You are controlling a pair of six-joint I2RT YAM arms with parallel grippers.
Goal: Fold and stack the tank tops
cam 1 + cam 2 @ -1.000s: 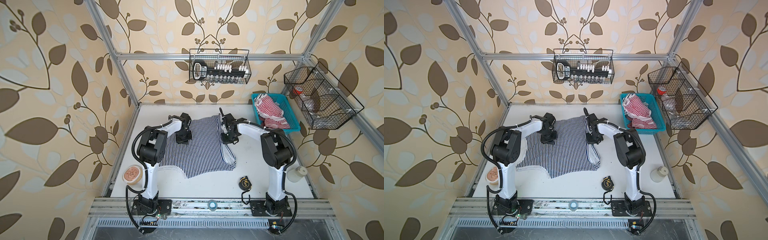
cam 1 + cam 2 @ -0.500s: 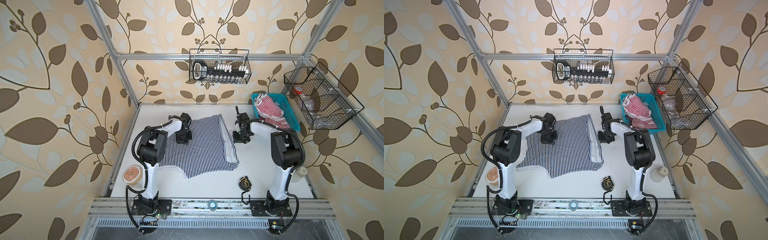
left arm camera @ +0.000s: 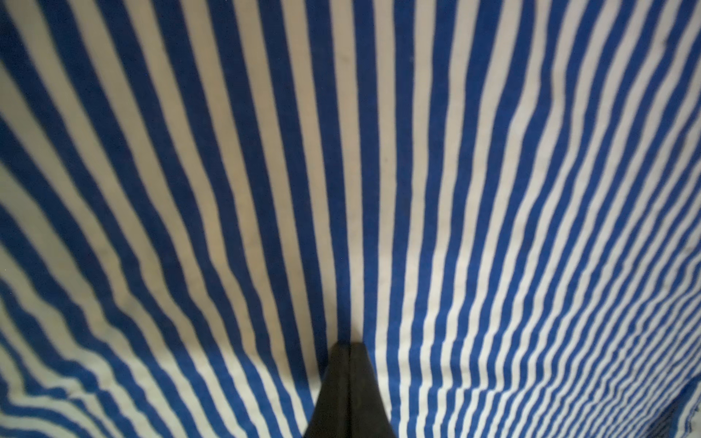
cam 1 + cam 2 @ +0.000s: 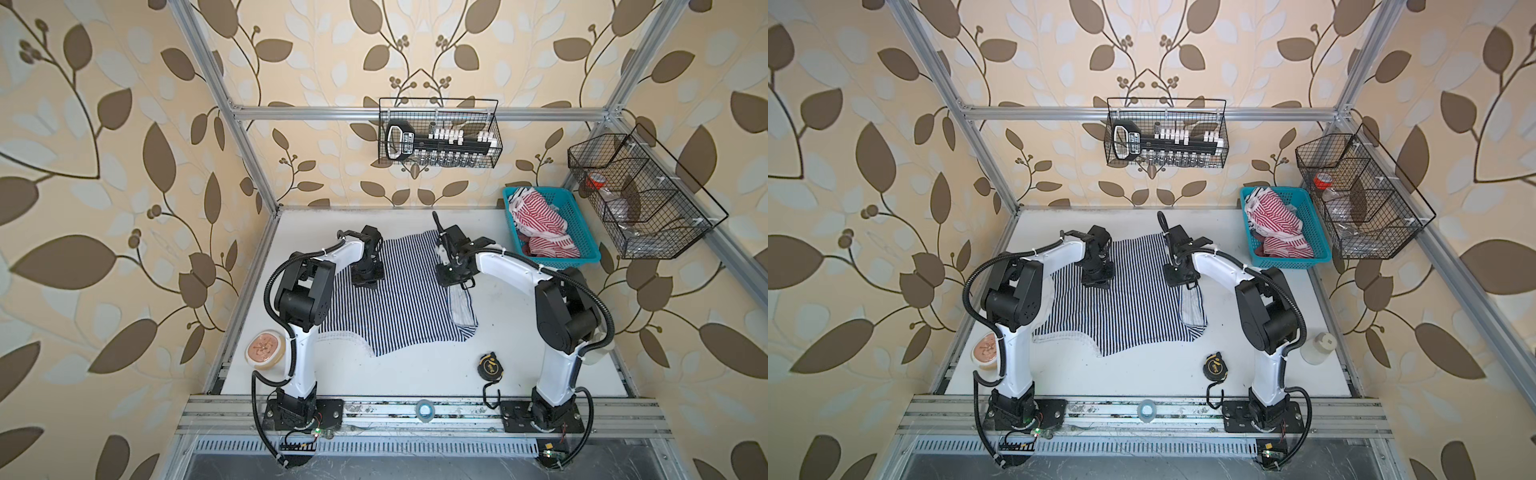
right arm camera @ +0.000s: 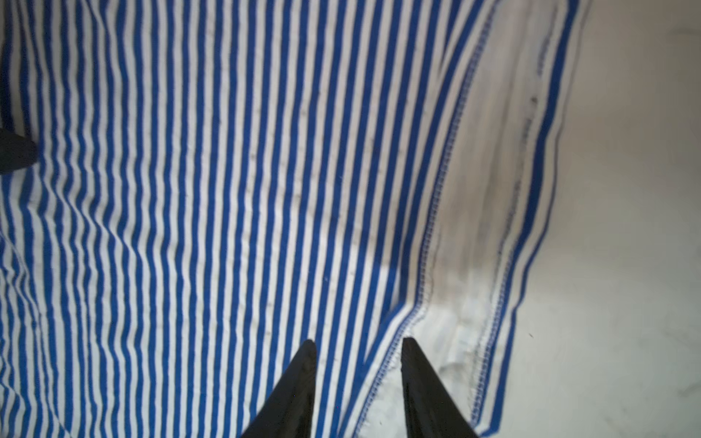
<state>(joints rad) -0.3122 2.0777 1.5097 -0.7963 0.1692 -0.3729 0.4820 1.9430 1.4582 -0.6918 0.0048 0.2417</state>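
Navy-striped soft tank top [image 4: 399, 307] lies spread flat, faintly rippled.

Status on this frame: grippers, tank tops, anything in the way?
Left gripper shut, tip on navy tank top. Right gripper open over its folded-in edge. Red tank top bunched in basket. Tape measure lies clear of cloth.
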